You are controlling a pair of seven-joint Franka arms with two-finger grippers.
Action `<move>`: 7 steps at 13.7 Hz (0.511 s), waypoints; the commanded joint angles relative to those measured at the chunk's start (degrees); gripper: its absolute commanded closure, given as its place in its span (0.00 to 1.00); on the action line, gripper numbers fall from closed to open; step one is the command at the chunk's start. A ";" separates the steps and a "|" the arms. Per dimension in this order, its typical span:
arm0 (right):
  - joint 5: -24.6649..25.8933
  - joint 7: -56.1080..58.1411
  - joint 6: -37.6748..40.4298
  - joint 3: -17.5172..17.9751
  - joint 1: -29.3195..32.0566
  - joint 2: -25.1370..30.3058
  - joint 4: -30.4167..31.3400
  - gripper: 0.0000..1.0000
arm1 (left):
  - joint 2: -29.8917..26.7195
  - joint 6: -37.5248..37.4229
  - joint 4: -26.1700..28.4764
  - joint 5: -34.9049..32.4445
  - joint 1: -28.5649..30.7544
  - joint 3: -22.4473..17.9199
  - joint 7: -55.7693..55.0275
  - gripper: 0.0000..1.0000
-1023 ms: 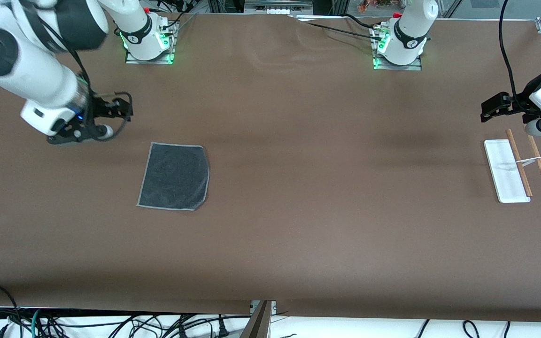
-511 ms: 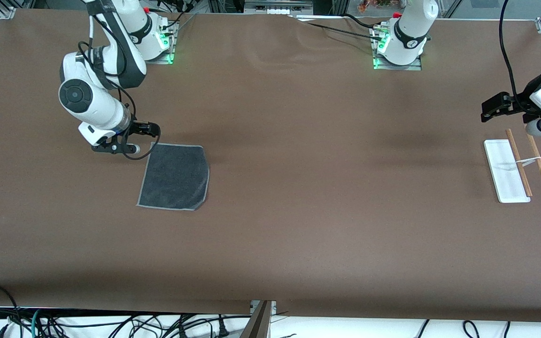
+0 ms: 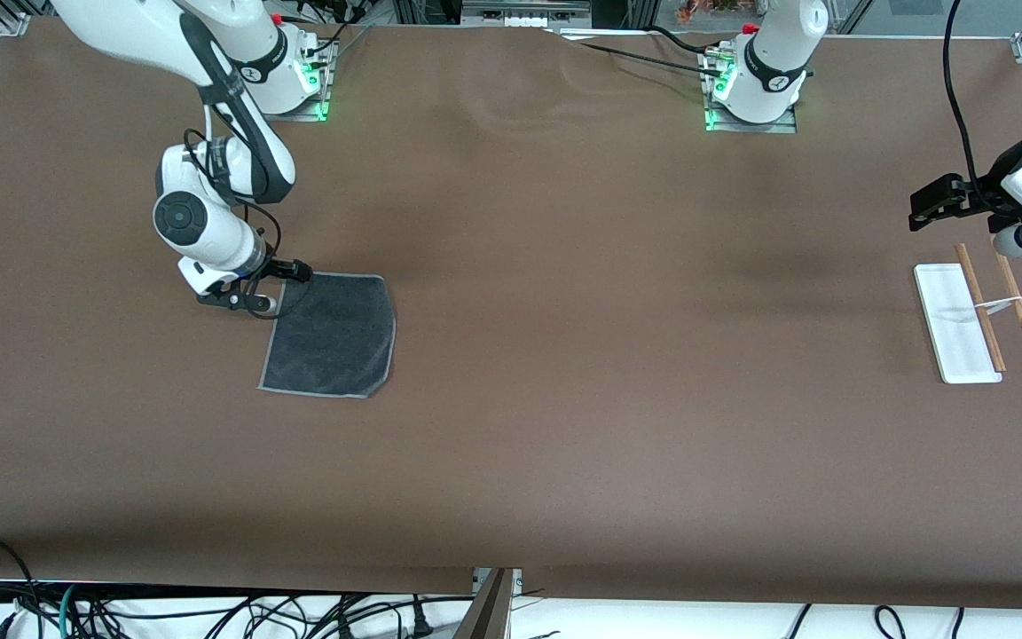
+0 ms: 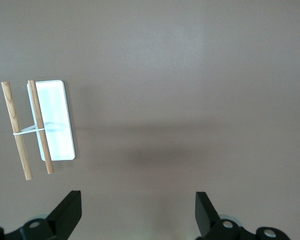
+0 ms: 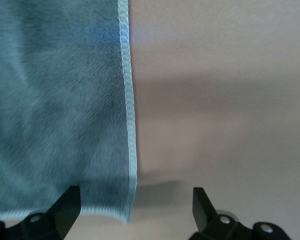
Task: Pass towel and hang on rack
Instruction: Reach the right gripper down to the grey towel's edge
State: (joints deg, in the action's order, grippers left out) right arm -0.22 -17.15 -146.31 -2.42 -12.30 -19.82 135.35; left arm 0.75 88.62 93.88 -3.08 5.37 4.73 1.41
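Grey towel flat, centre-left of frame; right gripper has dropped to its corner, jaws released. Left gripper waits by the rack, jaws released.

Even, diffuse overhead light, no glare.
Soft shadows smear across the brown table; green lamps glow at both arm bases. The towel looks slightly soft and bluish in the right wrist view.

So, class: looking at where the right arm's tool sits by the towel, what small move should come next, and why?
Probably lower the right tool straight down and close it. Its jaws are open and straddle a corner of the towel, which lies flat on the table.
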 commanded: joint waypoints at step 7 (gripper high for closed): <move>-1.80 -0.25 -1.35 0.58 0.35 0.22 0.44 0.48 | 0.57 -1.26 -1.68 1.41 0.43 0.19 1.05 0.00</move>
State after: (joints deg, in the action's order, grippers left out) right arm -1.26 -17.24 -147.50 -2.26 -12.30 -20.19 135.17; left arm 0.74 88.62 93.88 -3.08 5.37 4.73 1.41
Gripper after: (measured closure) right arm 0.326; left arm 0.000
